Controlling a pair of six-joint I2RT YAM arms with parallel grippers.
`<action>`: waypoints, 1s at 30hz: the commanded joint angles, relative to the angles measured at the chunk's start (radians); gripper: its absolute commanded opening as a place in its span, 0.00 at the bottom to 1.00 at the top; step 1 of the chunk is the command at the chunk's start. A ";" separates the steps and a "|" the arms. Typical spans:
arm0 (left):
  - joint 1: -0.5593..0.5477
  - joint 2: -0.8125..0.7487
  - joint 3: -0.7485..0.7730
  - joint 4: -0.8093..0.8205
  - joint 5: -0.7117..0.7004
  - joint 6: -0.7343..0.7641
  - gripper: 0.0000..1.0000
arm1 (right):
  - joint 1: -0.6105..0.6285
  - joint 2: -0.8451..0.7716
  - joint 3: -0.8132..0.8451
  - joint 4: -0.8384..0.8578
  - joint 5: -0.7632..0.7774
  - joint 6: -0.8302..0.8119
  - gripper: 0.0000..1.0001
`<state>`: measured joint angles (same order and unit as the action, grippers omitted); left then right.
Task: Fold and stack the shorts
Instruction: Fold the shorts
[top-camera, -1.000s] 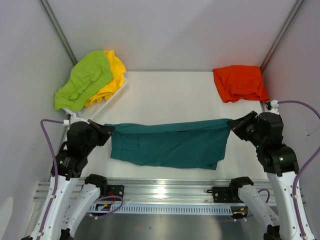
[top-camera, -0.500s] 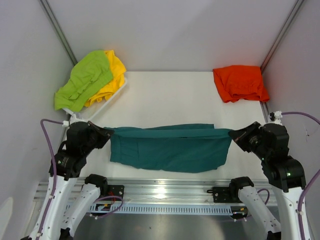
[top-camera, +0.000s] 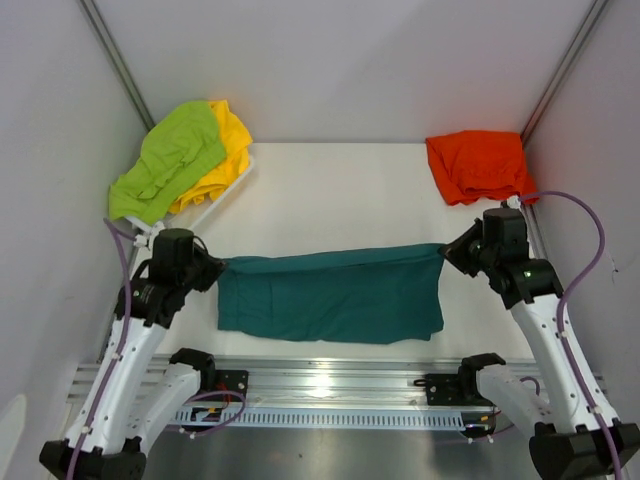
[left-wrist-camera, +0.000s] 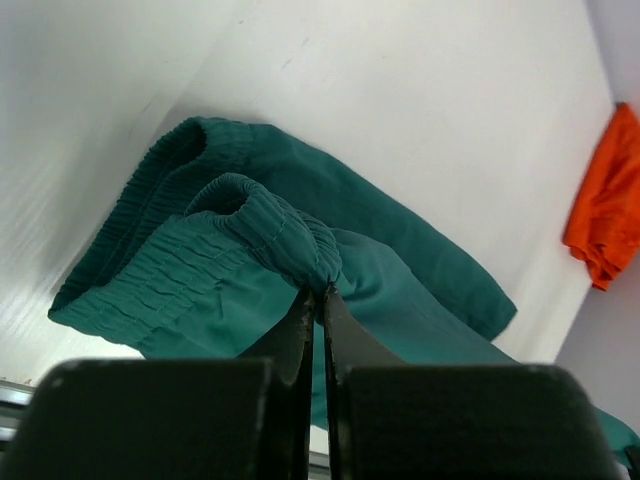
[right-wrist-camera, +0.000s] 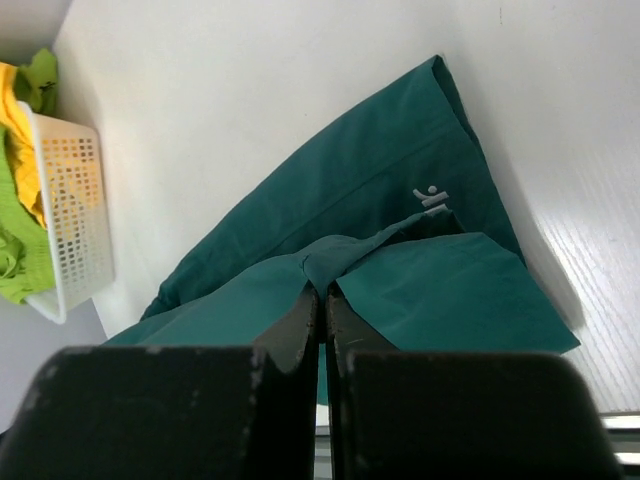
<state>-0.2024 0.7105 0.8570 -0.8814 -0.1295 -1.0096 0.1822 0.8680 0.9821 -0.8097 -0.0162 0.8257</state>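
Note:
Teal green shorts (top-camera: 330, 297) hang stretched across the near part of the table between both grippers. My left gripper (top-camera: 218, 267) is shut on their elastic waistband (left-wrist-camera: 285, 235) at the left end. On the right, my right gripper (top-camera: 447, 252) is shut on the hem of a leg (right-wrist-camera: 345, 260), near a small white logo (right-wrist-camera: 432, 197). The lower half of the shorts lies folded on the table. Orange shorts (top-camera: 480, 165) lie at the far right corner. Lime green shorts (top-camera: 168, 158) and yellow shorts (top-camera: 225, 150) are piled in the basket.
A white perforated basket (top-camera: 228, 195) stands at the far left corner, also seen in the right wrist view as a basket (right-wrist-camera: 72, 215). White walls close in both sides and the back. A metal rail (top-camera: 330, 380) runs along the near edge.
Both grippers have moved down, lowering the upper edge of the teal shorts. The right gripper also came leftward, so the cloth spans less width.

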 joint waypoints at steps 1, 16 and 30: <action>0.034 0.050 -0.021 0.077 -0.068 0.043 0.00 | -0.001 0.038 -0.009 0.122 0.094 -0.025 0.00; 0.100 0.283 0.005 0.159 -0.127 0.130 0.99 | 0.013 0.302 0.050 0.221 0.242 -0.062 1.00; 0.100 0.139 -0.202 0.266 0.103 0.312 0.99 | 0.204 0.261 -0.039 0.297 0.099 -0.206 0.99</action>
<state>-0.1104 0.8574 0.7078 -0.6575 -0.0963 -0.7567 0.3378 1.1236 0.9718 -0.5697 0.1074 0.6647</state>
